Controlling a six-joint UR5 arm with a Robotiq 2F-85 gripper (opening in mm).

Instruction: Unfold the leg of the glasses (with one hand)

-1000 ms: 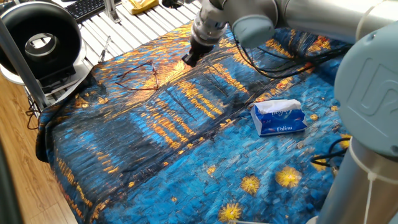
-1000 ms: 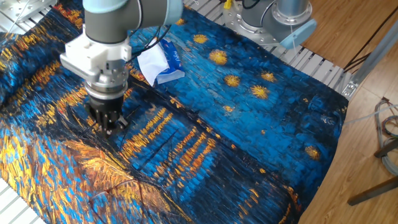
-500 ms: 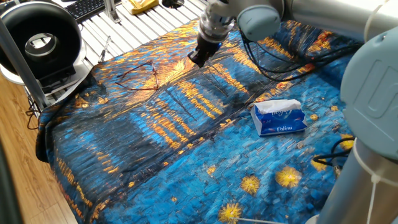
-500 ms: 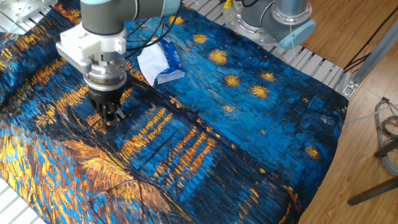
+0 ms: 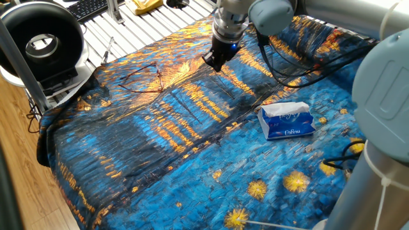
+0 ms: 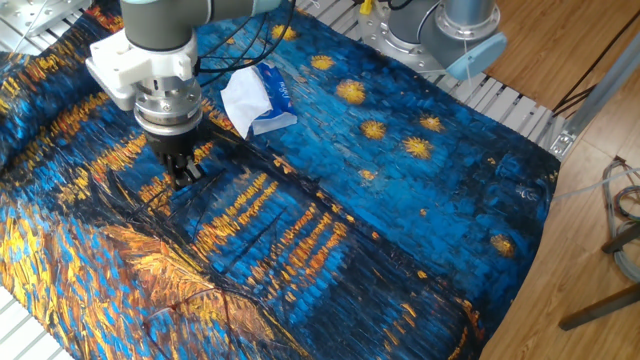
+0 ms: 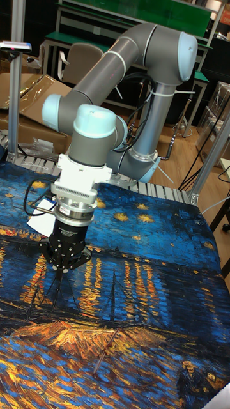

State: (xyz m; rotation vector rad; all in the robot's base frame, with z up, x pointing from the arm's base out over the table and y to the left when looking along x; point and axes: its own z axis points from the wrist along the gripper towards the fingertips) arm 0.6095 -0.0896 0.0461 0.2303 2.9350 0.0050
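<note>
The glasses [image 5: 146, 78] lie on the orange part of the painted cloth at the far left, a thin dark wire frame with straight wire lines beside it. In the other fixed view they are faint lines [image 6: 186, 296] near the bottom left. The tall fixed view shows only a thin dark wire [image 7: 105, 354], possibly the leg, low on the cloth. I cannot tell how the leg is hinged out. My gripper [image 5: 214, 62] hangs above the cloth, well to the right of the glasses. Its fingers [image 6: 184, 172] are shut together on nothing and point down [image 7: 64, 267].
A blue tissue pack [image 5: 287, 121] lies on the cloth right of my gripper [image 6: 258, 98]. Black cables [image 5: 300, 64] trail across the cloth behind the arm. A black ring-shaped device [image 5: 41, 41] stands off the table's left corner. The robot base [image 6: 455, 25] is at the near right edge.
My gripper has moved away from the glasses, toward the tissue pack side. The glasses have not moved.
</note>
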